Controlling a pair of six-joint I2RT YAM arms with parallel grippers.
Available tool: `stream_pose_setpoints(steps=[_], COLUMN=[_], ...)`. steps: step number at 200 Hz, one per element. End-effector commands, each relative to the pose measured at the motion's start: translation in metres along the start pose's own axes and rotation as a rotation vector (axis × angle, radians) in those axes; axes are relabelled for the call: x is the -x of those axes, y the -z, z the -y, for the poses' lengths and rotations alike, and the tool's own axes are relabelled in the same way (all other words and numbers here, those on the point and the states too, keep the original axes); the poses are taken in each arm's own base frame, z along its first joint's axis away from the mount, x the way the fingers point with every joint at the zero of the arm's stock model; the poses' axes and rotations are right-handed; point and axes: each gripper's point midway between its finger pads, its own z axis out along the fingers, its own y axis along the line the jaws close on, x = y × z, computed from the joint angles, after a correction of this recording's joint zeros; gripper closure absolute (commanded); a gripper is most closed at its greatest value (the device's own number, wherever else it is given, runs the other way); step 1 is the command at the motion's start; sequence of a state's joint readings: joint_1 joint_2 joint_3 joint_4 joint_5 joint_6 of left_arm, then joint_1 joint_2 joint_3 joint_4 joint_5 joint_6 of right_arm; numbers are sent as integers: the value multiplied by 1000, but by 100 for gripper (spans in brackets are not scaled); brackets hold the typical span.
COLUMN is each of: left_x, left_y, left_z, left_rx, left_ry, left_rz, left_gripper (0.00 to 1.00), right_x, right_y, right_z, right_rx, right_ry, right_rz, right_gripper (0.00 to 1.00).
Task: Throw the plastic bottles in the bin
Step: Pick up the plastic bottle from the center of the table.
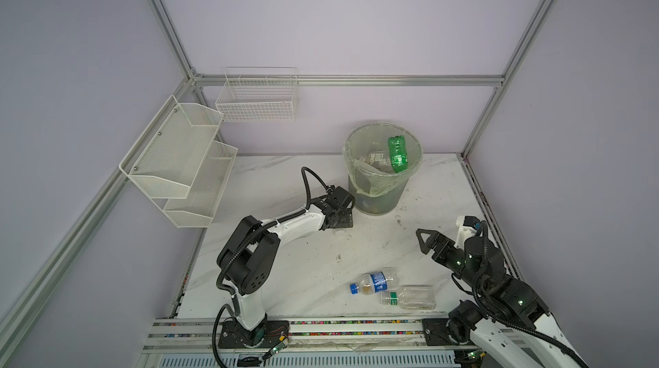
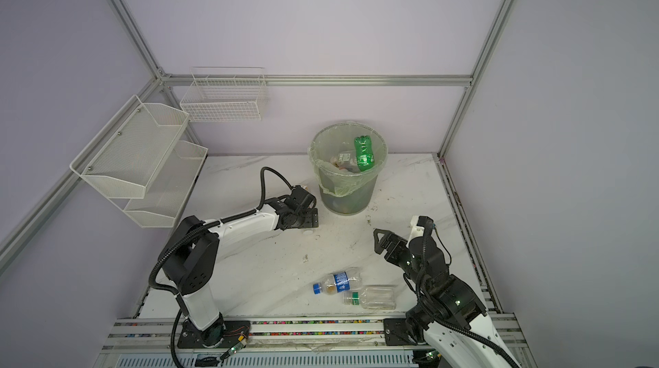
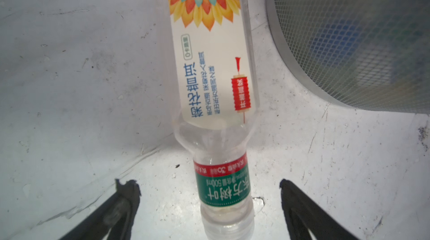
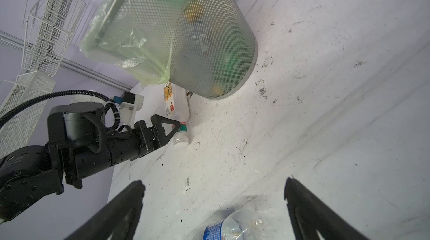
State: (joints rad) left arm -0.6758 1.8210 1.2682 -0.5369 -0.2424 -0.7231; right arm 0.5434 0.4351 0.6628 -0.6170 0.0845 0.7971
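The white table [image 1: 285,270] bears the bin [image 1: 378,198], a flower-label bottle [image 3: 209,69] beside it, blue-label bottle [image 1: 375,281] and clear bottle [image 1: 413,297].

Robot test cell, lab setting; aluminium frame [image 1: 342,80] and plain lilac panels [image 1: 356,20] close in behind the bin [image 1: 378,202]; scuffed marble-pattern tabletop [image 1: 285,270] under the bin; two cabled robot arms [image 1: 246,262] bolted to a slotted rail [image 1: 356,328] across the tabletop from the bin; white wire baskets [image 1: 256,98] hung on the panels to the bin's left.

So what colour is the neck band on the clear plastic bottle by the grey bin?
Green, red-edged neck band, clearest in the left wrist view.
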Motion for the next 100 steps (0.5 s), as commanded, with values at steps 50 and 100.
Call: stream_pose_setpoints(steps=[50, 100], left_x=[31, 28], left_y=[2, -6], left_z=[23, 24], left_rx=[-45, -38], left_ry=[34, 23], left_rz=[75, 61], left_gripper=[30, 38], right_x=[6, 8], right_y=[12, 15], right_z=[-4, -5], right_rx=[17, 18], right_ry=[6, 5], right_rz=[19, 24], right_gripper=[3, 3])
